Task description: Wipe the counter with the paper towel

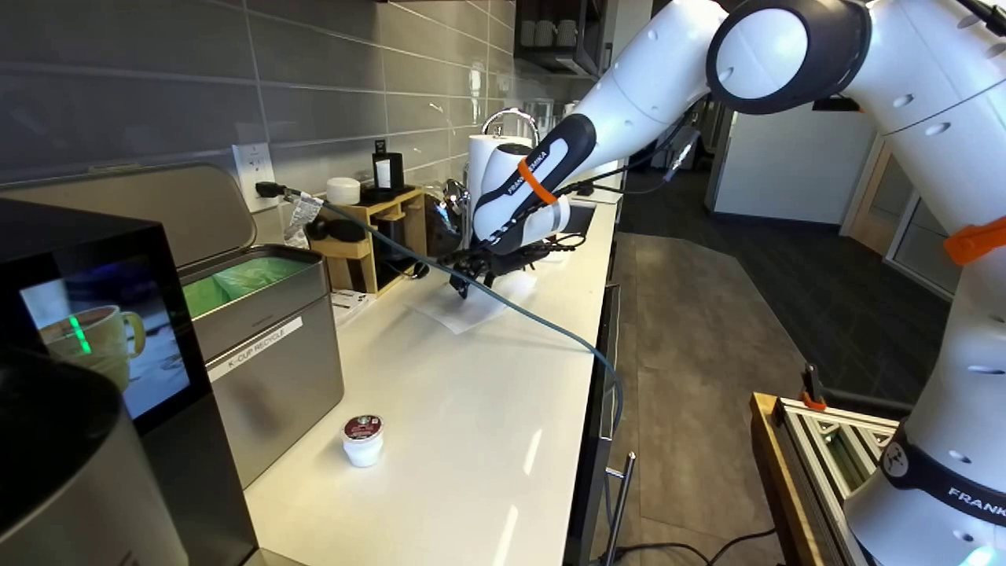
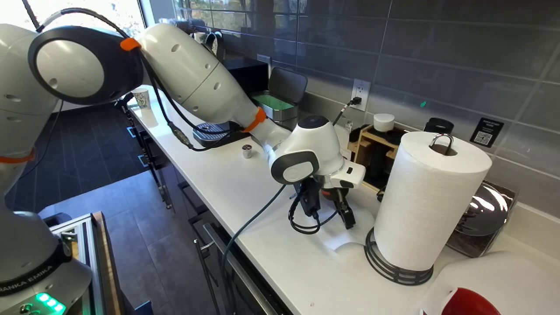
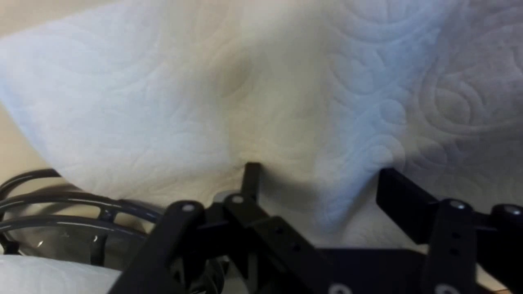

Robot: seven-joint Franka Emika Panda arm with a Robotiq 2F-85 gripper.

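Glossy grey tiles in wide rows cover the tiled wall point(image 1: 330, 67) in both exterior views, a white outlet point(image 2: 360, 92) set in it. In an exterior view a window point(image 2: 118, 8) glares with daylight — the tiles near it carry blurred reflections. Dark cabinets point(image 2: 179, 188) have bar handles. A dark open cupboard point(image 1: 550, 61) hangs farther along. Brownish-grey floor point(image 1: 684, 354) meets darker flooring point(image 1: 833, 299) — beyond stands a white wall point(image 1: 786, 165).
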